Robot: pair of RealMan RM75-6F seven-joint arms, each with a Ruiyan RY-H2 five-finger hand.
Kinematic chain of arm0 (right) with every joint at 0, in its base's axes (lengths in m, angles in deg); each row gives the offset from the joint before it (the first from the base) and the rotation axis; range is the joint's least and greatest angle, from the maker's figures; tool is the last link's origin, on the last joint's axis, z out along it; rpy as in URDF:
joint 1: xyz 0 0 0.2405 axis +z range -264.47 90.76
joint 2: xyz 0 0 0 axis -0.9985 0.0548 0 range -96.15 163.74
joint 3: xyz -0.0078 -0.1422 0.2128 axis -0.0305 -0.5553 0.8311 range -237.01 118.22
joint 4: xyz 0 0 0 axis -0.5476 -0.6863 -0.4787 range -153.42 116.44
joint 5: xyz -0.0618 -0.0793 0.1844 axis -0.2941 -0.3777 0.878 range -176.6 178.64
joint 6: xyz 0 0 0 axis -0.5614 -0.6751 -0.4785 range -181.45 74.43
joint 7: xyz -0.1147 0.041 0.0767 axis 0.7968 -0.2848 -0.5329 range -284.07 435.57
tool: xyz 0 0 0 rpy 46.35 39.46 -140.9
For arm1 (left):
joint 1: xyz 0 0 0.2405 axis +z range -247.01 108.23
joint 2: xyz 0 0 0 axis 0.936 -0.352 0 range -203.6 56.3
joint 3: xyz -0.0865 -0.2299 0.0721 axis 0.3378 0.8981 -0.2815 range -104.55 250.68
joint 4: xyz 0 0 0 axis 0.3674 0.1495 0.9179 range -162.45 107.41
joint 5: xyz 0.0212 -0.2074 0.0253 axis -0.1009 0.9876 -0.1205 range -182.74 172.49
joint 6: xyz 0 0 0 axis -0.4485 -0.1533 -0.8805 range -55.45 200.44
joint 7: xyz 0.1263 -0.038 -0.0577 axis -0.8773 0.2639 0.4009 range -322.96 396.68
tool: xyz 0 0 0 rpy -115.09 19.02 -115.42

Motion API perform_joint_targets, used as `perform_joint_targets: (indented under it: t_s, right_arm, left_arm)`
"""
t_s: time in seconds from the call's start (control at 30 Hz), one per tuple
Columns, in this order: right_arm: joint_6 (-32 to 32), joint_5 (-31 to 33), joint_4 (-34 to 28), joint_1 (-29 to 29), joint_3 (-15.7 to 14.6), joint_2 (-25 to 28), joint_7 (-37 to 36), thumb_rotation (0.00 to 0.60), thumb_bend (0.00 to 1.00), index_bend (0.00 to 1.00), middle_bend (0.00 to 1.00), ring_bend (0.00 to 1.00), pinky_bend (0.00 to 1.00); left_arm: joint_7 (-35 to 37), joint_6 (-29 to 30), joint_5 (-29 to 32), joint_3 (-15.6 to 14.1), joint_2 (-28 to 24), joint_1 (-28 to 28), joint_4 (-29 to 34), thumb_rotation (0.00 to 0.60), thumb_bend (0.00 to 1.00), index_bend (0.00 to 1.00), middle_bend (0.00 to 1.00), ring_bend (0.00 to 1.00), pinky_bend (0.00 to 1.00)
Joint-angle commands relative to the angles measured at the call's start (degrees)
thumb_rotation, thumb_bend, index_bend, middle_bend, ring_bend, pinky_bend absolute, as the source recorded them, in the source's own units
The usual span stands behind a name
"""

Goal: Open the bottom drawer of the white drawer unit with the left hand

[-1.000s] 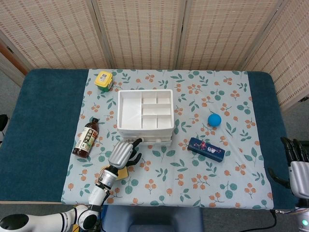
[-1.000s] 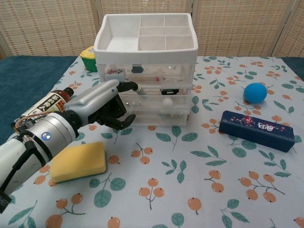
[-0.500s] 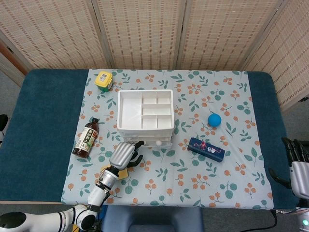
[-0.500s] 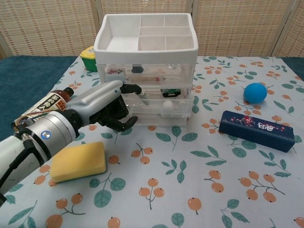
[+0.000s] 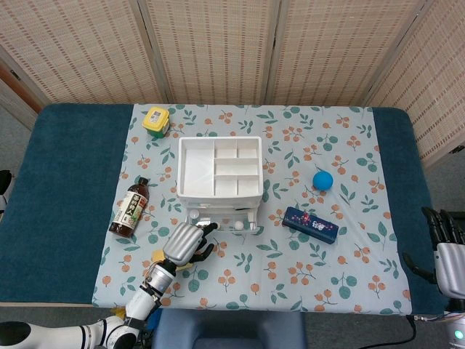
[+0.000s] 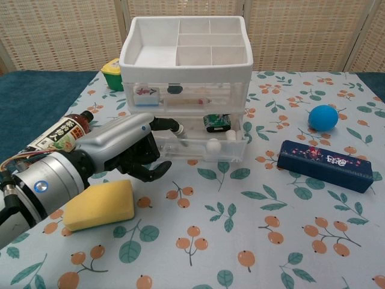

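Observation:
The white drawer unit (image 5: pixel 218 169) (image 6: pixel 183 55) stands mid-table with a divided tray on top and clear drawers below. Its bottom drawer (image 5: pixel 224 220) (image 6: pixel 207 149) sticks out toward me past the drawers above, and a small white ball lies inside it. My left hand (image 5: pixel 185 244) (image 6: pixel 123 153) is at the drawer's front left corner, fingers curled onto its front edge. My right hand (image 5: pixel 447 251) hangs off the table's right edge in the head view, fingers apart and holding nothing.
A sauce bottle (image 5: pixel 129 207) (image 6: pixel 57 135) lies left of the unit. A yellow sponge (image 6: pixel 99 205) sits under my left forearm. A dark blue box (image 5: pixel 310 225) (image 6: pixel 325 165) and a blue ball (image 5: pixel 322 180) (image 6: pixel 323 117) lie to the right, a yellow-lidded jar (image 5: pixel 156 120) behind.
My left hand has drawn back toward me, and the bottom drawer has slid out with it. The right hand has stayed put.

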Motion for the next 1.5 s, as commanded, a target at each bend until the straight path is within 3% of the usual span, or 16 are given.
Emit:
perform_joint_targets:
  t_s: [0.03, 0.87, 1.5]
  right_arm:
    - [0.0, 0.1, 0.0, 0.0, 0.0, 0.0, -0.1, 0.6, 0.26, 0.0, 0.08, 0.05, 0.12]
    - [-0.2, -0.3, 0.5, 0.1, -0.1, -0.1, -0.6, 0.6, 0.26, 0.0, 0.08, 0.05, 0.12]
    - [-0.2, -0.2, 1.1, -0.2, -0.3, -0.1, -1.6, 0.6, 0.26, 0.0, 0.08, 0.05, 0.12]
  left_arm:
    - [-0.2, 0.2, -0.2, -0.4, -0.3, 0.3, 0.6, 0.6, 0.45, 0.38, 1.0, 1.0, 1.0]
    - [-2.2, 0.5, -1.2, -2.7, -3.7, 1.8, 7.6, 0.6, 0.45, 0.42, 1.0, 1.0, 1.0]
    - [-7.2, 0.6, 1.0, -1.6, -3.1, 1.7, 7.6, 0.6, 0.45, 0.29, 1.0, 1.0, 1.0]
